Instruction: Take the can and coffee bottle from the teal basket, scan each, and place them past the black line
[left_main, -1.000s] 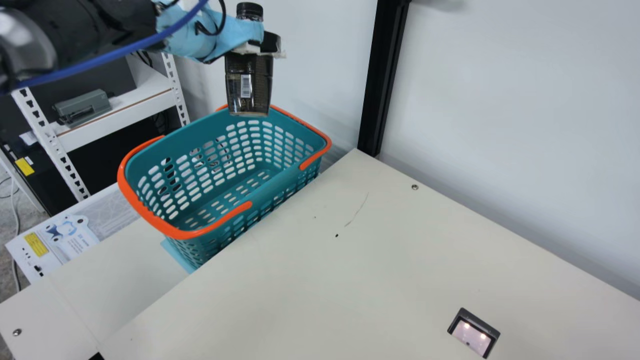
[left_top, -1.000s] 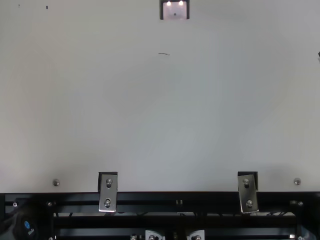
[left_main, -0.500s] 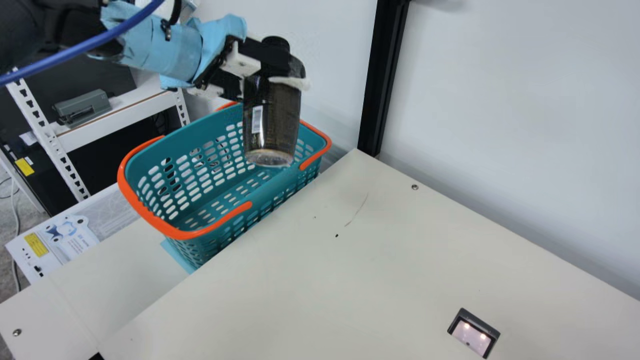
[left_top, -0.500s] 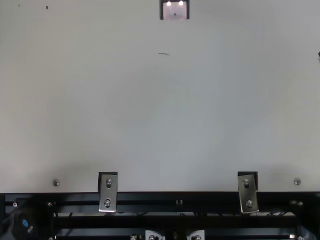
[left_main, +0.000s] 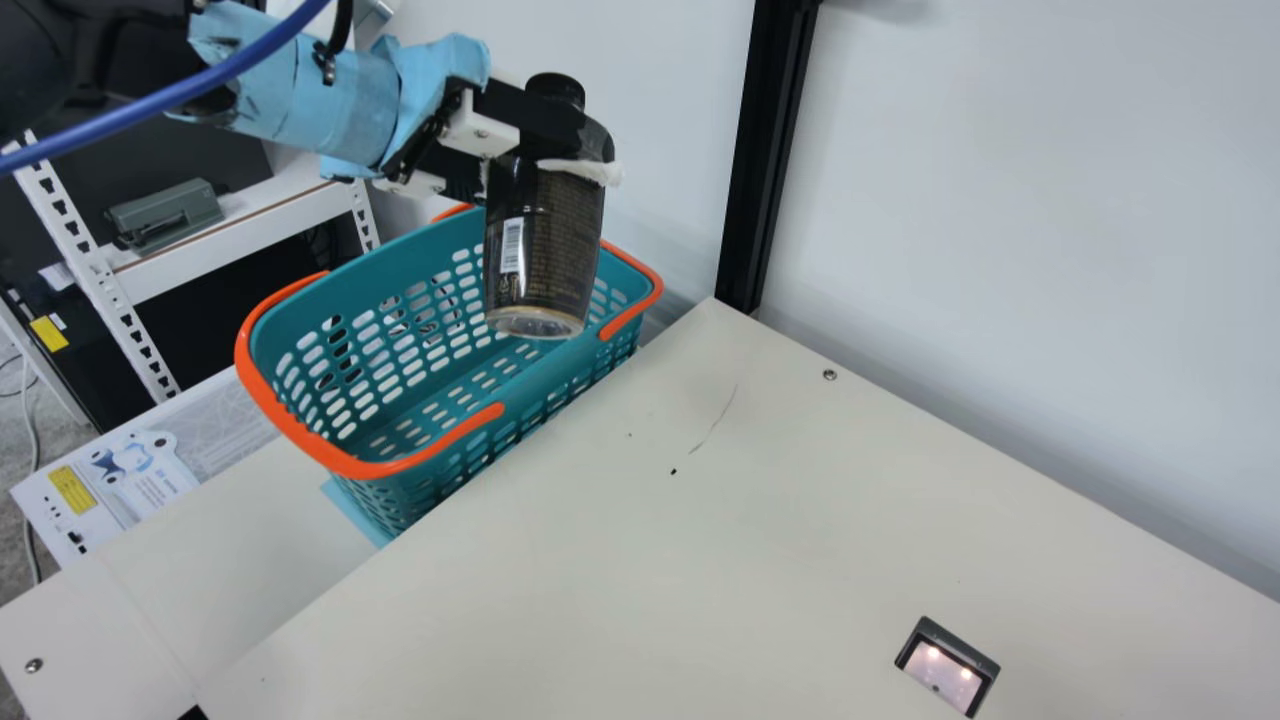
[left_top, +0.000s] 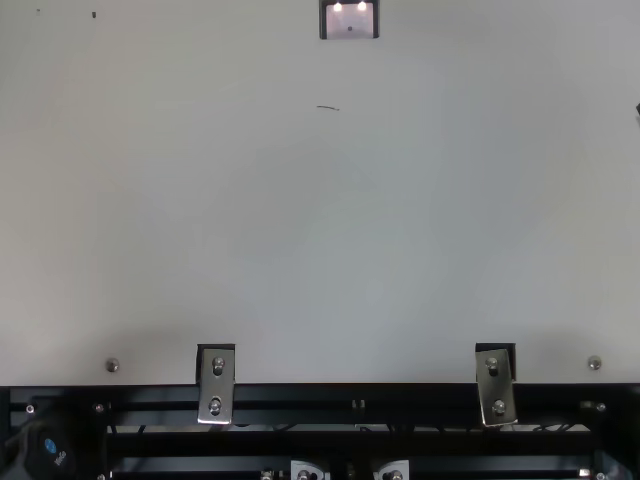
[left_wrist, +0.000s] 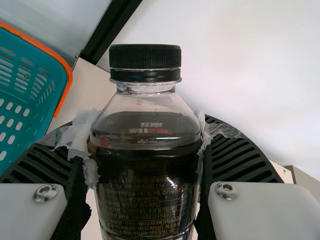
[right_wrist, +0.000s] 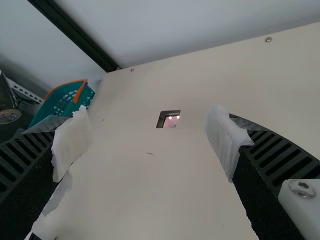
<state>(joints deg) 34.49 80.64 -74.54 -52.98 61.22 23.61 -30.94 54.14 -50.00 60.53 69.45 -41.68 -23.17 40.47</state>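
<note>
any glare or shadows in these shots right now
main view: two bright spots on the scanner, soft shadow on the wall at the top edge; top view: the same two spots, small glints on the metal brackets; left wrist view: shiny reflections on the bottle; right wrist view: scanner spots bright again

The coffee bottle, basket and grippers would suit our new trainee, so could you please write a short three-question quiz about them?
1. True or false: the right gripper is open.
2. Fill in the missing colour: the teal basket has ____ handles.
3. Multiple choice: what does the left gripper hold?
a) a scanner
b) the coffee bottle
c) the teal basket

Key: 1. true; 2. orange; 3. b
</note>
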